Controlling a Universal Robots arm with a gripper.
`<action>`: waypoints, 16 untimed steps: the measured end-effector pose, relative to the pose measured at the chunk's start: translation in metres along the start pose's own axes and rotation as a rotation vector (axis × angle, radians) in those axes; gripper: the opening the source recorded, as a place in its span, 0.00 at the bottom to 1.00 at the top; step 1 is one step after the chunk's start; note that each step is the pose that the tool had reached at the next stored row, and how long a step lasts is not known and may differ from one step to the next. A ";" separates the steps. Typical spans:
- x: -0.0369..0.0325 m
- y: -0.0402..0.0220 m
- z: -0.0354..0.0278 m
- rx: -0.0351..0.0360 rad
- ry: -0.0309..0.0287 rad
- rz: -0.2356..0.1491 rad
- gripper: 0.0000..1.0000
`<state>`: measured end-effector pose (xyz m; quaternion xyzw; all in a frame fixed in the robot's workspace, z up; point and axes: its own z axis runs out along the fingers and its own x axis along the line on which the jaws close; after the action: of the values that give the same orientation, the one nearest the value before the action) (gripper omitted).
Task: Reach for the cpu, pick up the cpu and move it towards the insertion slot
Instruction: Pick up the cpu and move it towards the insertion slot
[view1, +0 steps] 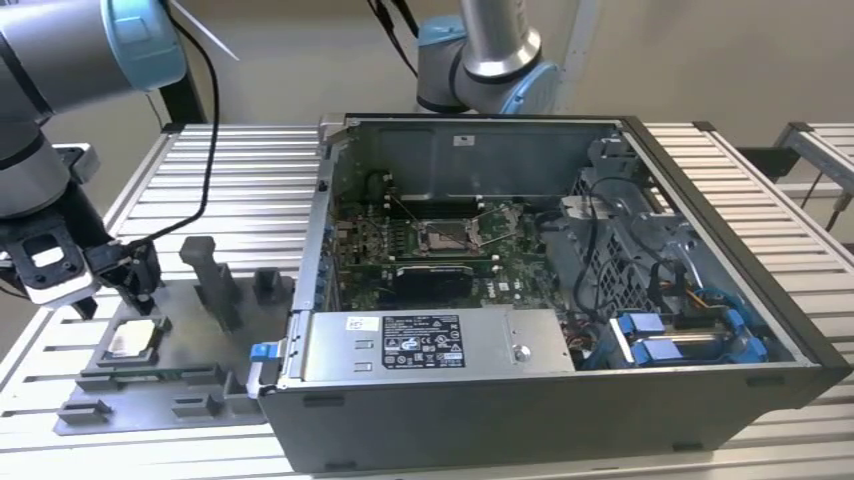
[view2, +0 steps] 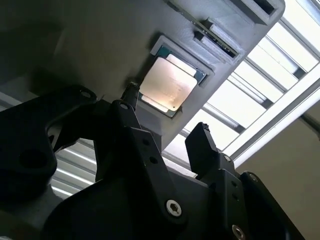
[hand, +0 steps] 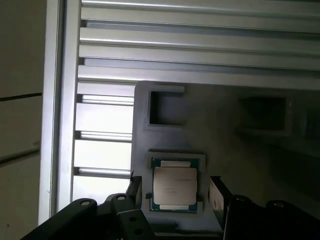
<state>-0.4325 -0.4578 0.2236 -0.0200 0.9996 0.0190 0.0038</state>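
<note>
The cpu (view1: 134, 340), a flat square chip with a silvery top, lies in a recess of the grey plastic tray (view1: 147, 392) at the exterior view's left. My gripper (view1: 120, 300) hangs just above it, open. In both wrist views the chip (view2: 167, 82) (hand: 174, 187) sits between the two black fingers (hand: 216, 192), apart from each. The insertion slot (view1: 447, 237), a shiny square frame with a dark centre, sits on the green board inside the open computer case (view1: 721, 300), well toward the exterior view's right of the gripper.
Dark upright posts (view1: 214, 280) stand on the tray beside the chip, between it and the case wall. A silver power supply box (view1: 427, 345) fills the case's near side. A second arm's base (view1: 481, 60) stands behind the case. The slatted metal table (view1: 240, 170) carries everything.
</note>
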 end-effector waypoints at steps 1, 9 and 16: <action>0.0000 -0.0012 0.0007 0.0000 -0.0001 -0.001 1.00; -0.0003 -0.0045 0.0081 0.0003 -0.0018 -0.009 1.00; -0.0012 -0.0052 0.0170 0.0014 -0.0016 -0.013 1.00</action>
<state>-0.4310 -0.4623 0.2065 -0.0267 0.9995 0.0183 0.0047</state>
